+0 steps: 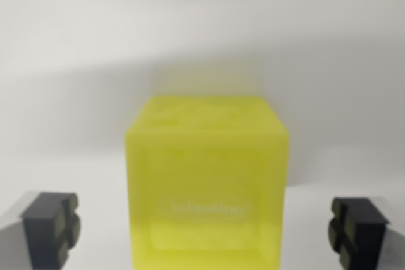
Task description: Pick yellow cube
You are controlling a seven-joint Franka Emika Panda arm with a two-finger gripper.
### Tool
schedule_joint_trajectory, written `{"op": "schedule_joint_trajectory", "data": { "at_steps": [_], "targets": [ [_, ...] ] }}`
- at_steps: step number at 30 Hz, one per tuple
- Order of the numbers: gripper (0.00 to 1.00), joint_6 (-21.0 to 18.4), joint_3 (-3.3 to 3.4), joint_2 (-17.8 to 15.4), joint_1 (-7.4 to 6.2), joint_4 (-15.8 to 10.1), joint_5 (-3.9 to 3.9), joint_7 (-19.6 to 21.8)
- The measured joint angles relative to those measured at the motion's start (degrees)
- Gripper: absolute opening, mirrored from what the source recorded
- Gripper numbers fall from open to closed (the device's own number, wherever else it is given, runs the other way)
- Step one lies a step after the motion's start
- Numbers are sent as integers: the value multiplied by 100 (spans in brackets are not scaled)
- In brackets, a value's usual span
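White worktop (76, 175) is bare around the claw. Yellow cube (207, 184) sits centred between your claw (205, 232) fingers, clear gaps both sides. Claw is wide open, nothing gripped. Approach isn't done yet; you've got to move in closer, then close and lift.

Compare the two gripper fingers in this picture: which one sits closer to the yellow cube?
The finger on the wrist view's right; its gap to the yellow cube is slightly narrower than the left finger's.
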State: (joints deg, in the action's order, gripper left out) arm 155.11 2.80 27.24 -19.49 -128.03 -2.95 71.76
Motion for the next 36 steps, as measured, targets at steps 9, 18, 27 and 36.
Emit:
{"op": "schedule_joint_trajectory", "data": {
  "at_steps": [9, 18, 27, 36],
  "targets": [
    [100, 163, -1, 216, -6, 55, -43, -30],
    [100, 319, -1, 439, -13, 118, -91, -65],
    [0, 408, 0, 570, -22, 163, -128, -93],
    [0, 319, 4, 434, -23, 121, -113, -77]
  ]
}}
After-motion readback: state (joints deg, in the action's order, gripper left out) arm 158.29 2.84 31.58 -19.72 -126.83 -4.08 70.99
